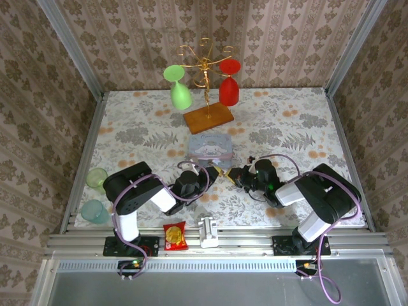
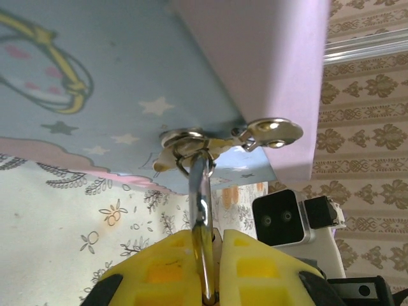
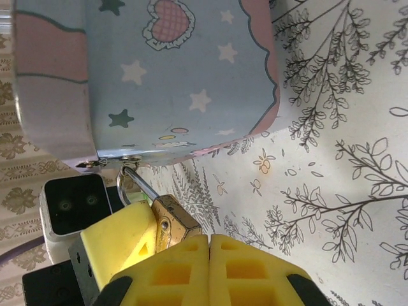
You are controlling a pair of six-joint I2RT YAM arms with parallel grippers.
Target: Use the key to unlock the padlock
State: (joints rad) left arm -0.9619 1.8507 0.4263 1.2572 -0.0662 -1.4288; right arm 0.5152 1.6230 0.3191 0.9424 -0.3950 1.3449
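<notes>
The brass padlock (image 1: 222,170) hangs by its silvery shackle (image 3: 136,183) from the hasp (image 2: 185,141) of the blue-grey tin box (image 1: 209,148). My left gripper (image 1: 213,174) is shut on the padlock, which shows edge-on between its yellow fingers (image 2: 159,268) in the left wrist view. My right gripper (image 3: 209,241) comes from the other side. Its pads are pressed together right at the bottom end of the padlock (image 3: 171,223). The key is hidden between them. The left gripper's yellow finger (image 3: 118,241) lies along the padlock body.
A gold wire rack (image 1: 205,67) on a wooden base holds a green and a red glass at the back. Two green cups (image 1: 95,194) sit at the left edge. A red packet (image 1: 174,236) and a white block (image 1: 208,231) lie on the front rail.
</notes>
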